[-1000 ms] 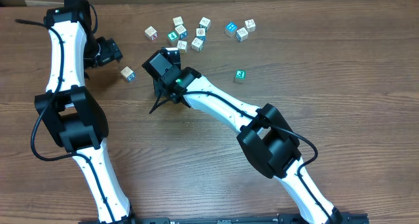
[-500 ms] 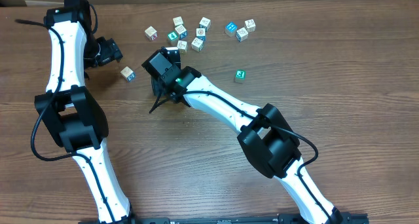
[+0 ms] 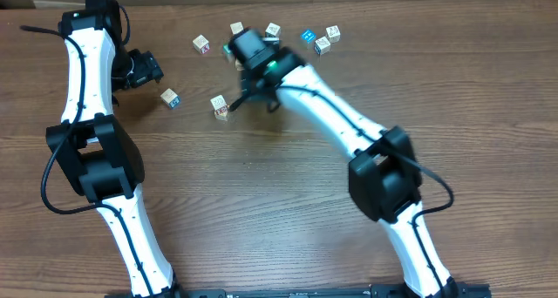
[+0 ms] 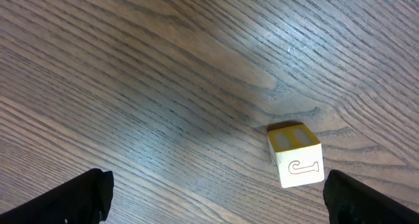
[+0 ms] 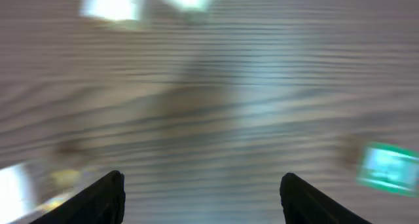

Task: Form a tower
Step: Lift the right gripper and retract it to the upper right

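Tabletop (image 3: pixel 488 159): brown wood grain, both arms reaching in from the near edge.

Tower (image 3: pixel 221 106): stands on the tabletop between the two arms, just below and left of the cluster of loose cubes (image 3: pixel 323 45). It is seen from above as a narrow pale stack with printed faces, and the cube count cannot be read from this angle. Nothing touches it; both end effectors are apart from it.

Left end effector (image 4: pixel 226 198): fully open. Its two dark fingertips sit at the far left and far right of the wrist view, with bare wood between them. It is low over the tabletop at the left side, well apart from the tower.

Lone cube (image 3: pixel 170 98): on the tabletop just beside the left end effector, between it and the tower. The left wrist view shows a cube with a yellow side and a curled letter on its top, close to one fingertip and not gripped.

Right end effector (image 5: pixel 206 198): open, fingertips spread, nothing between them. Over the overhead view's loose cubes at the far side, up and right of the tower. The wrist view is heavily blurred. Pale shapes show at its top edge and a green cube (image 5: pixel 386 168) at its right edge; details unreadable
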`<state>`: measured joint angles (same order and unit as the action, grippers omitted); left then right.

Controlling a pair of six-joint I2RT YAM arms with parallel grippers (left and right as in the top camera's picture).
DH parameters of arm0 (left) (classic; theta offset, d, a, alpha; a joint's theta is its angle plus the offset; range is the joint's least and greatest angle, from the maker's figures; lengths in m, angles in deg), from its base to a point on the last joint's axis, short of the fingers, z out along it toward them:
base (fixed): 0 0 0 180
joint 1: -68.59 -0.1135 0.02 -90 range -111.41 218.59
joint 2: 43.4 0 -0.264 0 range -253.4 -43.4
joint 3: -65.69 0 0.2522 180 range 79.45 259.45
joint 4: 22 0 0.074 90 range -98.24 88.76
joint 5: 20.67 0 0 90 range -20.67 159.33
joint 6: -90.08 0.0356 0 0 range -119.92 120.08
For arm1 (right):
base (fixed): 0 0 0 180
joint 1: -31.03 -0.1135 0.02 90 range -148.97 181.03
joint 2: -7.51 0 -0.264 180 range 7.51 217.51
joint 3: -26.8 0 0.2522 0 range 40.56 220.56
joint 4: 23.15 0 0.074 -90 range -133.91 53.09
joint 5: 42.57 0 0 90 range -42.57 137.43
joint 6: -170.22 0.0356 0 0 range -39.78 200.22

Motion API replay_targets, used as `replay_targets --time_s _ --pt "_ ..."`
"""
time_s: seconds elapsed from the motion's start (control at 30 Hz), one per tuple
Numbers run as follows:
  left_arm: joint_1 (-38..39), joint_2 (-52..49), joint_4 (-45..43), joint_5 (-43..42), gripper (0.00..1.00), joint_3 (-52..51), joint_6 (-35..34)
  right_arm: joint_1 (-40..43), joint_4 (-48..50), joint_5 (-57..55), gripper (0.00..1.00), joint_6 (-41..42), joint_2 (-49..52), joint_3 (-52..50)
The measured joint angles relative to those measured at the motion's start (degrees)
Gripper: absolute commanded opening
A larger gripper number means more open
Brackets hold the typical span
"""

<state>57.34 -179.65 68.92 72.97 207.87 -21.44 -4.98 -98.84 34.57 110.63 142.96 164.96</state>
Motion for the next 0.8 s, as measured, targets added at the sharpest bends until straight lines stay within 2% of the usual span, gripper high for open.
replay_targets --time_s 0.2,0.33,0.5,0.8 --pt "0.0 0.0 0.0 0.0 1.0 0.0 0.0 9.9 -7.3 3.1 0.96 -0.2 -0.1 0.0" --pt "0.0 0.0 0.0 0.0 0.99 0.0 0.0 16.0 -11.1 5.5 1.0 -0.4 -0.1 0.0" --pt "0.0 0.0 0.0 0.0 1.0 0.0 0.0 20.6 -13.9 7.2 1.0 -0.4 -0.1 0.0" --pt "0.0 0.0 0.0 0.0 1.0 0.0 0.0 22.0 -13.0 8.3 1.0 -0.4 -0.1 -0.1"
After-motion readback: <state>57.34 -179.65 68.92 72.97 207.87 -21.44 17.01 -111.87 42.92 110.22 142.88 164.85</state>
